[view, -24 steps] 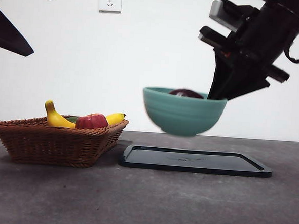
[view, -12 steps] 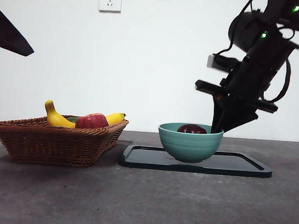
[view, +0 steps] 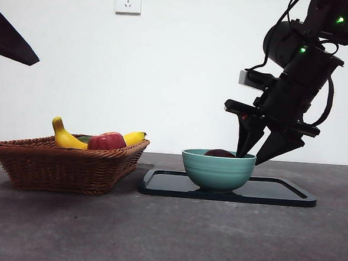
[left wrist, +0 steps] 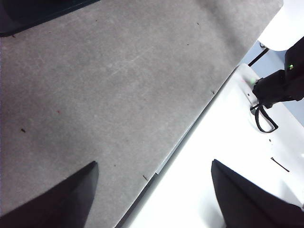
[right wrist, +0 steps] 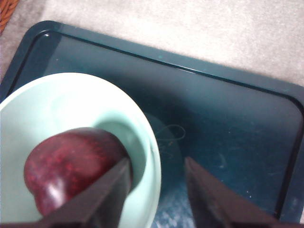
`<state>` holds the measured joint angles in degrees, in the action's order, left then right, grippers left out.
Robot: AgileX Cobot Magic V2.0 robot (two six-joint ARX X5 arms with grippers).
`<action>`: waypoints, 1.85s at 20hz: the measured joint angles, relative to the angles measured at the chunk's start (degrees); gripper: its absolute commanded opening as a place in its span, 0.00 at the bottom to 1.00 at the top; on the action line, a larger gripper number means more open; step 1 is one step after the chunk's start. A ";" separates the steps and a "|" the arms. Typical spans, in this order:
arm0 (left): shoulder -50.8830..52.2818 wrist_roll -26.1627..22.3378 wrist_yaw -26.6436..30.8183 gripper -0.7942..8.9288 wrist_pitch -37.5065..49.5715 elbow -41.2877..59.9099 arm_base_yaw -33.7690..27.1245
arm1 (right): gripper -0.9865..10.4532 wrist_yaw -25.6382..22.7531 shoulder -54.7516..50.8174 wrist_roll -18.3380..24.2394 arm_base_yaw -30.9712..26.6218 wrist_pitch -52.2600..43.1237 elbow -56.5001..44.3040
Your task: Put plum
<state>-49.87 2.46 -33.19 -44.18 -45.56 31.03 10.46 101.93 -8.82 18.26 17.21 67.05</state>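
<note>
Two jaws of the right gripper [view: 257,157] stand parted astride the right rim of the bowl [view: 217,170], one inside, one outside, gripping nothing that I can see. Going left to right: the basket [view: 59,168] sits off the tray's left end with a banana [view: 64,137] and apple [view: 107,141] in it. Next comes the tray [view: 288,196] with the bowl standing on its left part, and the plum [view: 219,153] resting inside the bowl, only its dark top peeking over the rim from the front.

My read: the bowl is down and let go, so the job now is to clear out. Lift straight up, keeping the jaws spread, so neither one catches the rim and tips the bowl or drags it along the tray.

From the front, the plum is barely a sliver. The right wrist view shows it whole [right wrist: 71,168], glossy maroon, lying against the bowl wall right beside the inner jaw. That closeness is the risk to watch.

The left gripper [left wrist: 152,197] waits, jaws wide apart, over bare table [left wrist: 104,85] near its edge.
</note>
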 measured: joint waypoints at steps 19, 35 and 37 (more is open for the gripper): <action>0.00 0.00 0.00 0.47 0.02 0.00 0.00 | 0.27 6.93 -50.51 4.35 0.09 28.52 -5.79; 0.00 0.00 0.02 0.47 0.04 0.00 0.00 | 0.27 16.61 -68.15 3.85 0.11 29.73 -25.92; 0.00 -0.02 0.00 0.47 0.04 0.00 0.00 | 0.27 16.61 -68.15 3.85 0.11 29.73 -25.92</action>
<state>-49.87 2.44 -33.19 -44.14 -45.56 31.03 27.07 33.78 -4.97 18.37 46.94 41.12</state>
